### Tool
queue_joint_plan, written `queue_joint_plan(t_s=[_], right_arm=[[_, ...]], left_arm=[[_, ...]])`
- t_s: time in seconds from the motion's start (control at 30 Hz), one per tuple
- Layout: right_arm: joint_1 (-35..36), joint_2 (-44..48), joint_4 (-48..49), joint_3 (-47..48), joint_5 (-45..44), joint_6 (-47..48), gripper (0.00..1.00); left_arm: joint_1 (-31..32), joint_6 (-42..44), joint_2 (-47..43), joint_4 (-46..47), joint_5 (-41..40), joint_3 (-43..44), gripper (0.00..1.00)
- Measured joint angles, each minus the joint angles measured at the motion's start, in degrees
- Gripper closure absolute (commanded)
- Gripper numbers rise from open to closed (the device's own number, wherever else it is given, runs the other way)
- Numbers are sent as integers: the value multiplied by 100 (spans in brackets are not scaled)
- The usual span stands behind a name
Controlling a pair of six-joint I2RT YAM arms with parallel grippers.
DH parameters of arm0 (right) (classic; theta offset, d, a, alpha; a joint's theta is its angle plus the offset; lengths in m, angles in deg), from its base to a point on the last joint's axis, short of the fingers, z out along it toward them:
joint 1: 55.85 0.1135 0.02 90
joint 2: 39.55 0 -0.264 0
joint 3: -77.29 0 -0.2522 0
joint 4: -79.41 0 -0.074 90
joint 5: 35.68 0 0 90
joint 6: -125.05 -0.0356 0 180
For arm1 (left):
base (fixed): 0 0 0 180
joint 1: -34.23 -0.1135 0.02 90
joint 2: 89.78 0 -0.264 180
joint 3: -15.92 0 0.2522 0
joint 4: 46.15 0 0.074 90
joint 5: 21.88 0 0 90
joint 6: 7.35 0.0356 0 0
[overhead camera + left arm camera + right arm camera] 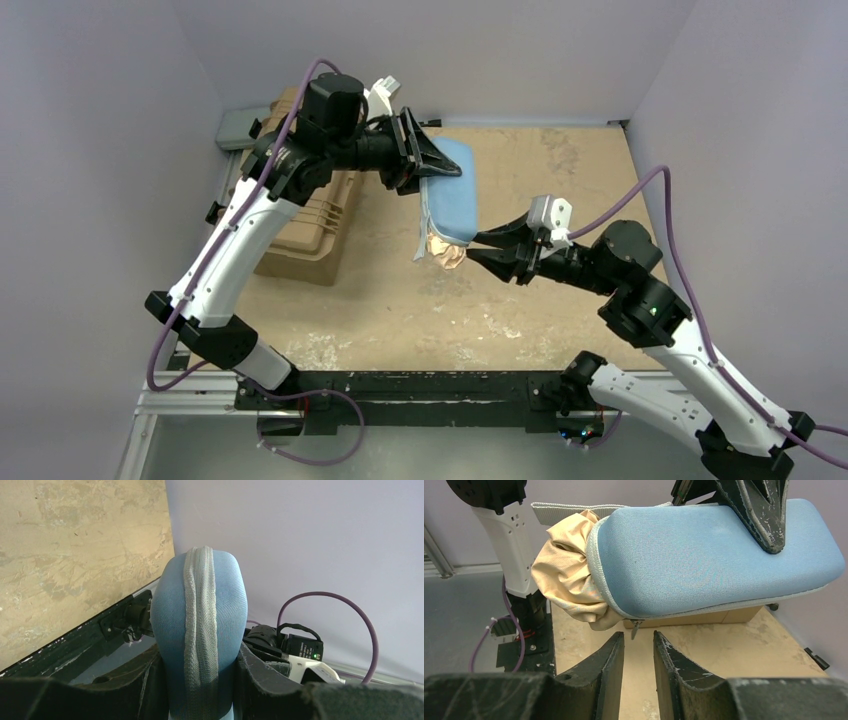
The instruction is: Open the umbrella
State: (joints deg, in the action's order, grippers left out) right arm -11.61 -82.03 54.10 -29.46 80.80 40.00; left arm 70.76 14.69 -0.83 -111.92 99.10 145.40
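The left gripper (440,165) pinches the blue sleeve (719,565) — of the umbrella (566,580) only bunched beige cloth shows; the right gripper (639,647) is narrowly parted, empty.

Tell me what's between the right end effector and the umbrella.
Right wrist view: just a short bare gap between the right end effector and the umbrella, with the zip pull of the sleeve dangling in it.

Soft, even indoor light fills all three views, with no glare. From above, the desk (400,310) is evenly lit and carries only faint, diffuse shadows. In the wrist views the light-blue sleeve (200,605) shows a crisp weave. The left end effector (200,655) and right end effector (638,640) sit dark and slightly soft along the bottom edge.
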Motion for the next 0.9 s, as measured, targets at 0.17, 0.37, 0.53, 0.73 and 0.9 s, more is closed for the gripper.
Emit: queue_joint_plan(t_s=[0.17,0.37,0.53,0.73,0.9], right_arm=[[0,-22,2,0,0,2,74],[2,-33,0,0,-17,2,76],[2,-42,0,0,-74,4,77],[0,-98,0,0,-170,7,77],[2,-101,0,0,-197,11,80]], left_arm=[[2,0,2,7,0,22,100],[4,0,9,4,0,22,100],[11,0,9,4,-2,22,100],[52,0,9,4,-15,22,100],[74,0,9,7,-24,22,100]])
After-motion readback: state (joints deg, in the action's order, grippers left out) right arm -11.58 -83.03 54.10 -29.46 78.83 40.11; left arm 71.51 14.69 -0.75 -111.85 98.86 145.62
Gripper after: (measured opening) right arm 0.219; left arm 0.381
